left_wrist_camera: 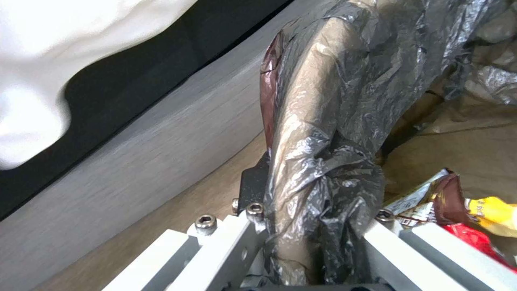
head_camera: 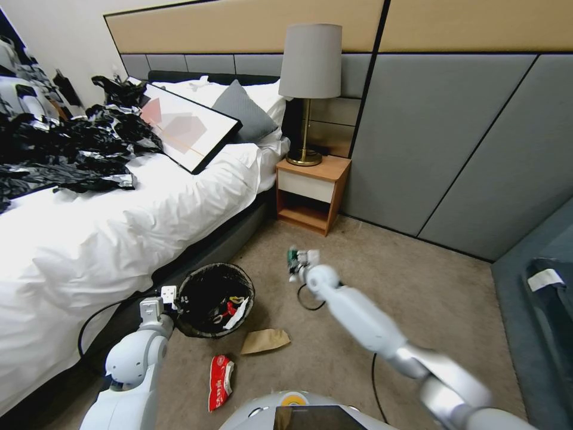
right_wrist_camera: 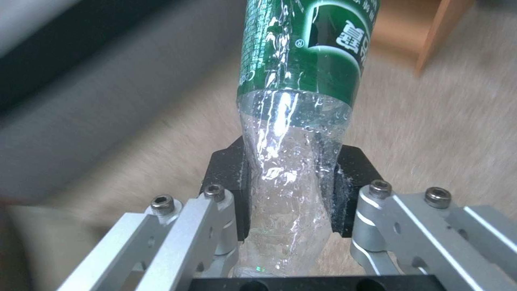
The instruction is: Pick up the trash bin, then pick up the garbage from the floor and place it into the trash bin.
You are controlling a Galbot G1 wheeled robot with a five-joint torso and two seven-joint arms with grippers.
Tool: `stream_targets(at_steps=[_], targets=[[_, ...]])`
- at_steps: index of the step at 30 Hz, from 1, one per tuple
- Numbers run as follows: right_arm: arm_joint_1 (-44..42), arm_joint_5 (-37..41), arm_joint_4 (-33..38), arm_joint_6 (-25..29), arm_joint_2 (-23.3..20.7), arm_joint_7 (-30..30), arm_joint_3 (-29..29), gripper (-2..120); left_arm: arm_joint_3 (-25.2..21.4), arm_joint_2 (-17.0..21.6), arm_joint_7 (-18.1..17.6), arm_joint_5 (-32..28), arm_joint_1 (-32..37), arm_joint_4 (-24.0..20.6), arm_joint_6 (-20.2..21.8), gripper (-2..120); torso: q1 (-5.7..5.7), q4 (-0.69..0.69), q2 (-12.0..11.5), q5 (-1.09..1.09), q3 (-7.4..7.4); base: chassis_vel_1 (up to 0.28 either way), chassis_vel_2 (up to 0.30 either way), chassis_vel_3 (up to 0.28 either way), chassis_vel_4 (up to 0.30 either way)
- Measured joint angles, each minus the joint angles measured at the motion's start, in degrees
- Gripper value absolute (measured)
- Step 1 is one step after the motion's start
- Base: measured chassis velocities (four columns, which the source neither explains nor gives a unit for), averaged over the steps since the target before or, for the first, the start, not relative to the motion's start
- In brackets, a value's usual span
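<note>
The trash bin [head_camera: 216,267], lined with a black bag, is held up over the carpet beside the bed with several wrappers inside. My left gripper [head_camera: 171,295] is shut on its near-left rim; the left wrist view shows the gripper [left_wrist_camera: 318,202] clamped over the liner-covered rim [left_wrist_camera: 323,101], with snack packets [left_wrist_camera: 452,202] in the bin. My right gripper [head_camera: 300,263] is out over the carpet to the right of the bin, shut on a crushed clear plastic bottle [right_wrist_camera: 296,81] with a green label. The garbage on the floor: a flat brown paper bag [head_camera: 264,340] and a red-and-white wrapper [head_camera: 221,381].
The bed [head_camera: 119,227] with white bedding runs along the left. A wooden nightstand [head_camera: 310,194] with a lamp stands beyond the bin. A black cable [head_camera: 307,298] loops on the carpet under the right arm. Grey wall panels close the back, and dark furniture [head_camera: 543,310] fills the right edge.
</note>
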Motion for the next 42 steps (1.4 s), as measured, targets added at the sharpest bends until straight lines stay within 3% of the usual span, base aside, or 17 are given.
stream_targets(at_steps=[2, 4, 11, 17, 23, 25, 29, 31, 42], targets=[[-0.2, 0.7, 1.3, -0.1, -0.6, 0.2, 0.4, 25, 0.1, -0.1, 0.0, 0.1, 0.0, 0.0, 0.0, 0, 0.0, 0.02, 0.0, 0.01, 0.0, 0.0, 0.0, 0.0, 0.0], [-0.8, 4.4, 9.2, -0.6, -3.2, 1.3, 3.0, 25, 0.5, -0.3, 0.0, 0.4, 0.0, -0.1, 0.0, 0, 0.0, 0.05, 0.0, 0.0, 0.0, 0.0, 0.0, 0.0, 0.0], [2.5, 13.7, 20.5, -1.2, -5.6, 1.7, 5.3, 25, 0.4, -0.3, 0.1, 0.5, 0.2, -0.1, 0.0, 0, 0.0, 0.02, 0.0, 0.0, 0.0, 0.0, 0.0, 0.0, 0.0], [8.3, 22.8, 24.6, -1.6, -4.7, -0.1, 3.0, 25, 0.1, -0.3, 0.1, 0.6, 0.2, 0.2, 0.0, 0, 0.0, 0.03, 0.0, -0.02, 0.0, 0.0, 0.0, 0.0, 0.0], [13.1, 25.7, 23.5, -2.2, -2.7, -1.4, -2.0, 25, 0.1, -0.4, 0.2, 0.7, 0.2, 0.2, -0.1, 0, 0.0, 0.02, 0.0, -0.02, 0.01, 0.0, 0.0, 0.0, 0.0], [19.3, 27.5, 21.3, -2.6, -0.4, -1.7, -8.2, 25, 0.1, -0.6, 0.2, 0.7, 0.2, 0.4, -0.2, 0, 0.01, 0.03, 0.0, -0.02, 0.01, 0.0, 0.0, 0.0, 0.0], [22.7, 28.1, 19.9, -2.7, 1.1, -1.5, -11.6, 25, -0.1, -0.7, 0.2, 0.7, 0.2, 0.5, -0.3, 0, 0.01, 0.04, 0.0, -0.05, 0.01, 0.0, 0.0, 0.0, 0.0], [26.1, 28.6, 17.2, -2.8, 4.5, -0.7, -17.2, 25, -0.3, -0.8, 0.2, 0.7, 0.3, 0.6, -0.3, 0, 0.01, 0.04, 0.0, -0.04, 0.01, 0.0, 0.0, 0.0, 0.0], [27.3, 24.3, 10.4, -2.9, 11.3, 0.2, -28.4, 25, -0.6, -0.8, 0.2, 0.5, 0.3, 0.7, -0.4, 0, 0.01, 0.03, 0.0, -0.03, 0.01, 0.0, 0.0, 0.0, 0.0]])
